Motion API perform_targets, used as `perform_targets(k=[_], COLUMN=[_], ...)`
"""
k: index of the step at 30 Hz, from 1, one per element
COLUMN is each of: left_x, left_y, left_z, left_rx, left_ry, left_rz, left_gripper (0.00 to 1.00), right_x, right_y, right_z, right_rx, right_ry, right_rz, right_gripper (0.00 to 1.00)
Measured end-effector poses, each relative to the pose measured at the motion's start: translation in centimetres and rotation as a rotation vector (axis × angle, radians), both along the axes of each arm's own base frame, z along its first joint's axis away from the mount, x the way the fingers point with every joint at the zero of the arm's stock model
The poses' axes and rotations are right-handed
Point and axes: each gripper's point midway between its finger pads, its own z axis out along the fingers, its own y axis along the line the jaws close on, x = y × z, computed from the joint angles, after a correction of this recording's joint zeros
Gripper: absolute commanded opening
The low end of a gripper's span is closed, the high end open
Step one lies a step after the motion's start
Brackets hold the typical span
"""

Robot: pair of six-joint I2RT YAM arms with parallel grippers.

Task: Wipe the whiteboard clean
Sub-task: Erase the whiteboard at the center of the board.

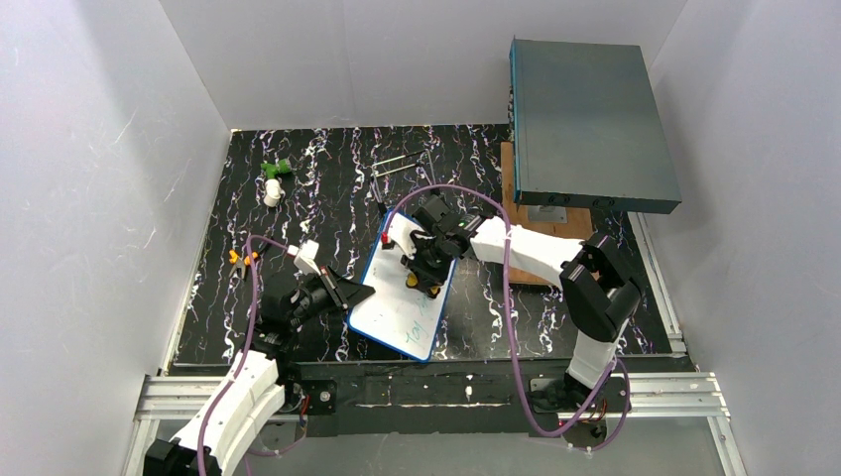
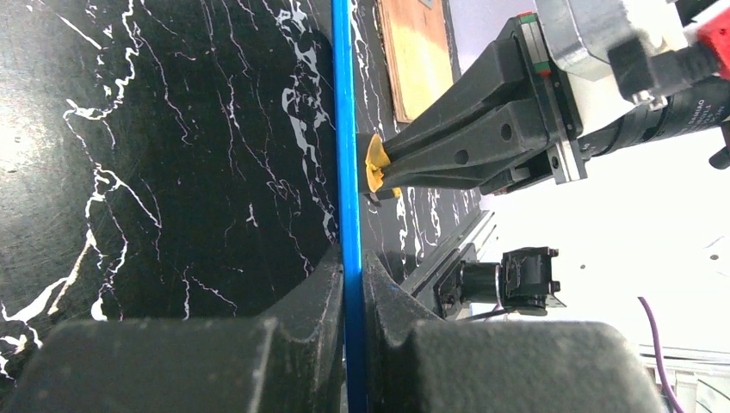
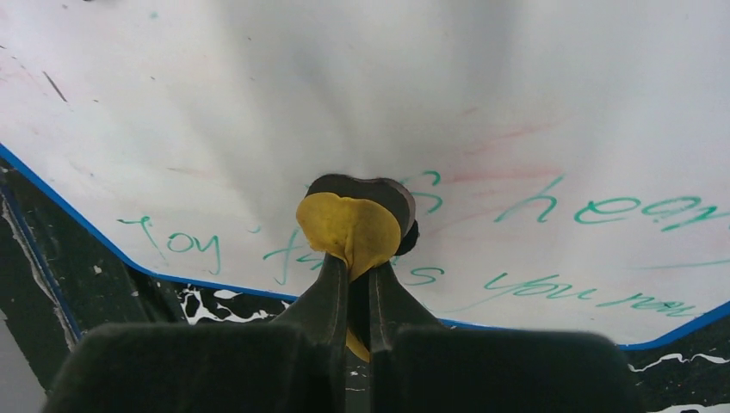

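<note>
— Where's the blue-framed whiteboard (image 1: 389,315)?
— Held up above the black marbled desk (image 1: 298,198). The left end effector (image 2: 349,268) is clamped on its edge. The right end effector (image 3: 357,262) pinches a yellow pad (image 3: 349,225) against the green writing (image 3: 603,209).

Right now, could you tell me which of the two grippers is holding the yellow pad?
The right gripper: it pinches the yellow pad over the green writing on the whiteboard. The left gripper instead clamps the board's blue frame.

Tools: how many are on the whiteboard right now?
2. The left tool clamps the whiteboard by its blue edge on the left-arm side. The right tool holds a yellow pad against its face, among the green writing.
</note>
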Motion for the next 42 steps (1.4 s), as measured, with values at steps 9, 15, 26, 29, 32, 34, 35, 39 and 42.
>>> perform_targets(k=[9, 15, 26, 29, 32, 34, 35, 39, 42], left_x=[-0.1, -0.1, -0.8, -0.9, -0.9, -0.9, -1.0, -1.0, -1.0], left_y=[-0.2, -0.2, -0.5, -0.5, -0.5, -0.5, -0.6, -0.6, -0.6], left_z=[0.1, 0.1, 0.1, 0.1, 0.0, 0.0, 0.0, 0.0, 0.0], left_rx=[-0.005, -0.005, -0.011, -0.012, -0.011, -0.01, -0.009, -0.006, -0.005], left_ry=[-0.004, -0.004, 0.014, 0.017, 0.019, 0.019, 0.018, 0.014, 0.013], left_rz=[-0.016, -0.018, -0.05, -0.055, -0.057, -0.059, -0.061, -0.065, -0.065], left_gripper=[0.0, 0.0, 0.0, 0.0, 0.0, 0.0, 0.0, 0.0, 0.0], right_x=[0.2, 2.8, 2.3, 1.0, -0.9, -2.2, -2.8, -4.2, -4.0], right_y=[0.2, -0.5, -1.2, -1.1, -0.6, -0.3, -0.2, 0.2, 0.1], right_z=[0.5, 0.8, 0.5, 0.3, 0.3, 0.2, 0.1, 0.0, -0.1], right_rx=[-0.003, 0.008, 0.006, 0.001, -0.01, -0.017, -0.021, -0.033, -0.046], right_ry=[-0.017, -0.053, -0.045, -0.037, -0.032, -0.028, -0.027, -0.026, -0.036], right_rz=[-0.06, -0.147, -0.04, 0.04, 0.129, 0.184, 0.208, 0.26, 0.237], right_gripper=[0.01, 0.01, 0.01, 0.01, 0.01, 0.01, 0.01, 0.01, 0.01])
